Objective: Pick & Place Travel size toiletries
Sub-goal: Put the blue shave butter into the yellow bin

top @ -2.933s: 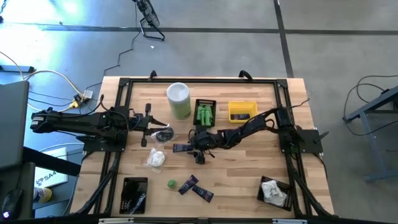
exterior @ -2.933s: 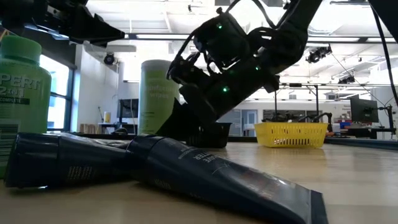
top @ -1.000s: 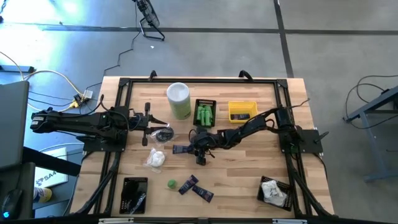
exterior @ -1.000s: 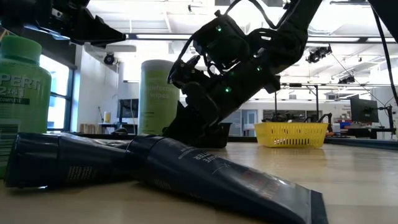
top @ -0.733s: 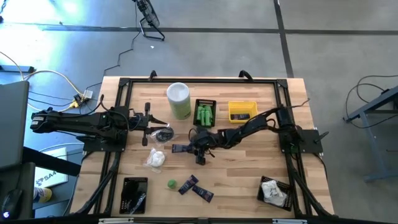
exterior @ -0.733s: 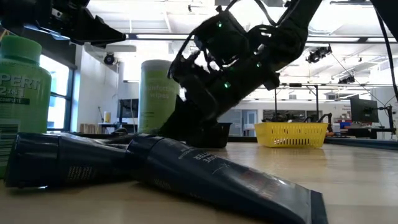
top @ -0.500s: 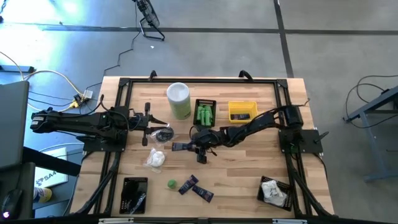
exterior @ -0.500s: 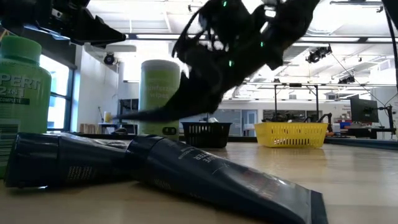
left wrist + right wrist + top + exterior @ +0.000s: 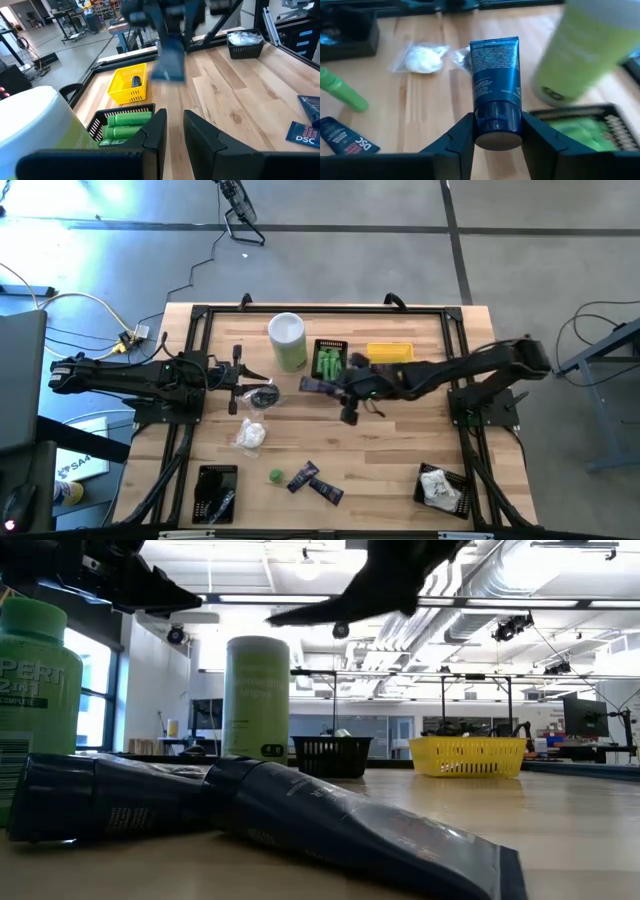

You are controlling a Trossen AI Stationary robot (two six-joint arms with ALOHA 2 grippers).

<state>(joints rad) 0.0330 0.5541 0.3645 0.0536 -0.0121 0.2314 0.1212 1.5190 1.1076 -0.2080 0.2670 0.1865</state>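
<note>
My right gripper point(image 9: 336, 386) hangs above the table's middle, just on the near side of the black basket of green bottles point(image 9: 330, 363), and is shut on a dark navy tube point(image 9: 495, 75). The tube point(image 9: 317, 385) points toward the table's left; the low view shows it point(image 9: 315, 612) high in the air. Two more navy tubes point(image 9: 316, 480), a little green bottle point(image 9: 275, 476) and a white packet point(image 9: 250, 435) lie on the table. My left gripper point(image 9: 175, 131) waits at the table's left, its fingers a narrow gap apart with nothing between. My right gripper pinches the tube's cap end point(image 9: 496, 131) between its two fingers, one on each side. The fingers come from the table's right, slanting down, and the tube sticks out past them along their line. The tube is lifted clear of the table, its flat end foremost.
A tall white-and-green canister point(image 9: 287, 342) stands at the far left of the baskets. A yellow basket point(image 9: 390, 356) sits right of the black one. Black baskets rest near the front left point(image 9: 216, 492) and front right point(image 9: 440, 485). A dark round piece point(image 9: 262, 395) lies by my left gripper.
My right gripper has risen from the table with the navy tube and gone toward the far edge and a little to the right. The tube, which lay on the wood, now hangs clear of it, nearly level.
</note>
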